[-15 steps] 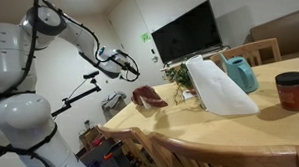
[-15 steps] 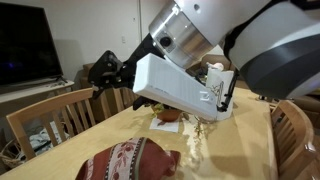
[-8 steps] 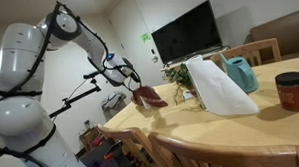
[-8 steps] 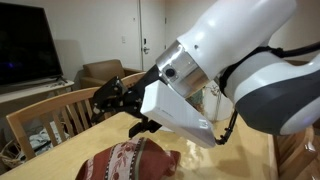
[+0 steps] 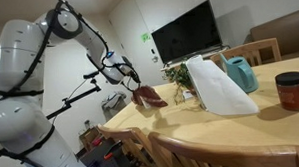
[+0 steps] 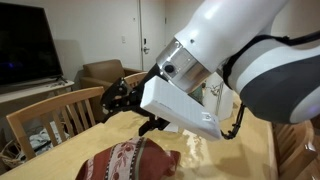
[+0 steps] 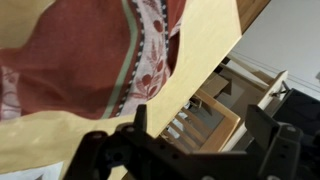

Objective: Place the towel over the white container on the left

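Near the desk point(image 7: 205, 40) edge, released fingers point(image 7: 141, 120) hovered empty; towel point(image 7: 80, 50) at ten o'clock probably needed reaching and grasping next.

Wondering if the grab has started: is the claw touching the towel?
Apart. In an exterior view the open claw hangs above the towel, with bare table showing between them.

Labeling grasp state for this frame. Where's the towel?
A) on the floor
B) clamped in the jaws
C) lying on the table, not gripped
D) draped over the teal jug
C: the towel lies on the wooden table near its edge, and in the wrist view the gripper has its jaws spread wide with nothing between them.
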{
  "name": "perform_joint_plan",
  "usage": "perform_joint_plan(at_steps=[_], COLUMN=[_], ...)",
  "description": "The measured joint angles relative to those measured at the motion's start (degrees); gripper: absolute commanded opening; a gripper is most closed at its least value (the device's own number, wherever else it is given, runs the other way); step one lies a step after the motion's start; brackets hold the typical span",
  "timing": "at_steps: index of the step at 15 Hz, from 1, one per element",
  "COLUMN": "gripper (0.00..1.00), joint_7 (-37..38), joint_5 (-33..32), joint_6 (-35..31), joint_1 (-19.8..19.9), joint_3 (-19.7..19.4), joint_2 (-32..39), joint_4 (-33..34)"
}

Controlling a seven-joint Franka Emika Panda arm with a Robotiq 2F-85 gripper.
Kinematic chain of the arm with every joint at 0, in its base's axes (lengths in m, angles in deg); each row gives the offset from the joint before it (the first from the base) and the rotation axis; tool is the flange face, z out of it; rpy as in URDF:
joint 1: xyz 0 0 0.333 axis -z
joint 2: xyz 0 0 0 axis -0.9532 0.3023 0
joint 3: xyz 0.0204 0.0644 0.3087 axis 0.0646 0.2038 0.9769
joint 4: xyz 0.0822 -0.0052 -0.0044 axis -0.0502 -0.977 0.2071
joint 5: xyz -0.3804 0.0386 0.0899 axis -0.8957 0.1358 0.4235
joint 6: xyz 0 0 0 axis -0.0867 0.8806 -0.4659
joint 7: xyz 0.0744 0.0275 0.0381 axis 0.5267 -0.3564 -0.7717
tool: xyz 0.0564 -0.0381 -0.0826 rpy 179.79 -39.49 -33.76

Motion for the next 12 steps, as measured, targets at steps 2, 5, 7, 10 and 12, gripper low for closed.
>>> perform_joint_plan(at_steps=[2,5,7,10,12], gripper=[1.0,1.0,1.0,1.0,1.0], joint_7=[-6.85,-12.72,-13.75,-16.12,-17.4], joint_5=[7.78,13.71,14.69,16.96,17.74], joint_6=[5.76,16.31,22.16,26.02,26.07], joint_1=[-0.51,-0.84,-0.33,0.11,0.3], joint_3=[-0.16,0.73,2.17,3.78,4.28], joint_2=[-3.8,-9.9,-12.83,-14.82,-14.82], joint_4=[-2.85,-6.92,-8.59,-9.88,-10.06])
